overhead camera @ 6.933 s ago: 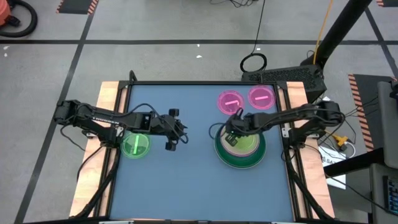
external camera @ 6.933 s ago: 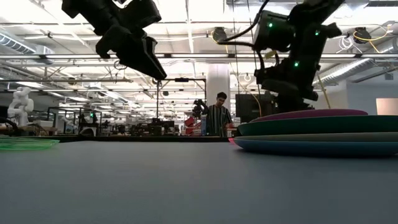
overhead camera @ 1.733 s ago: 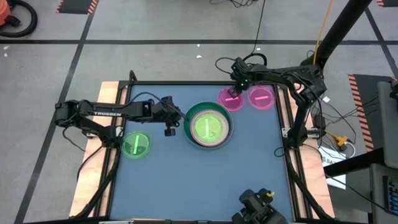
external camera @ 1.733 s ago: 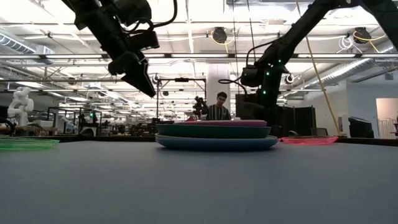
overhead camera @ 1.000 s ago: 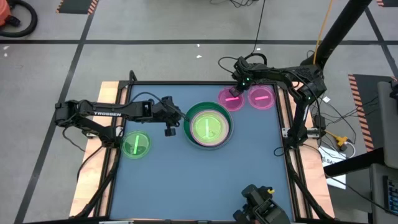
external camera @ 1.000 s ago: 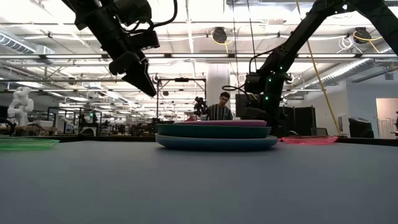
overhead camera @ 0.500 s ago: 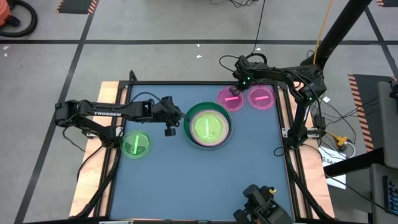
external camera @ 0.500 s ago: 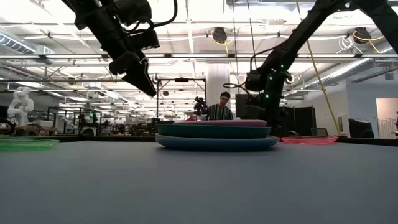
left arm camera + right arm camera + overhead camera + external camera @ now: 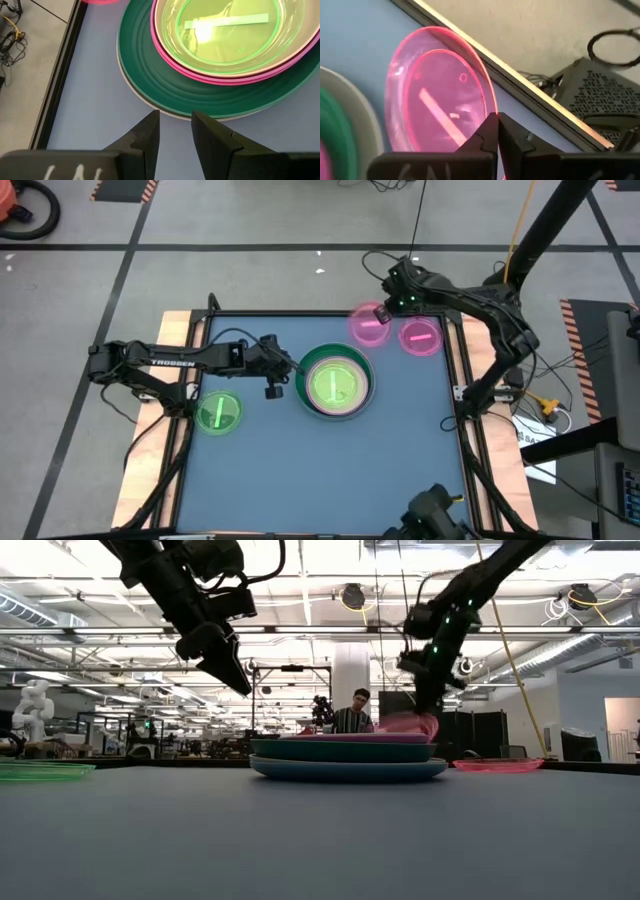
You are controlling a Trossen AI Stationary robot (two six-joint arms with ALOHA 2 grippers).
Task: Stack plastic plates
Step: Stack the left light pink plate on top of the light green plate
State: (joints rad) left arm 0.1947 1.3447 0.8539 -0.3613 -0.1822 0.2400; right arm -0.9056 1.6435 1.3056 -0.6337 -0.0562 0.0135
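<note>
2 small translucent pink plates show from above: my right gripper (image 9: pixel 381 314) pinches one (image 9: pixel 368 327) by its rim at the table's (image 9: pixel 260 470) far edge, the other (image 9: pixel 421 337) lying beside. Low view: it hangs tilted behind the plate stack (image 9: pixel 343 755). My left gripper (image 9: pixel 173 131), fingers slightly parted, hovers at the stack's edge.

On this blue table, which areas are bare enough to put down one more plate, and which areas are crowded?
Bare: the wide near strip of the blue table, in front of the central plate stack, and the right side below the small pink plate. Crowded: the far right corner, where the right gripper holds a translucent pink plate, and beside the left gripper.
</note>
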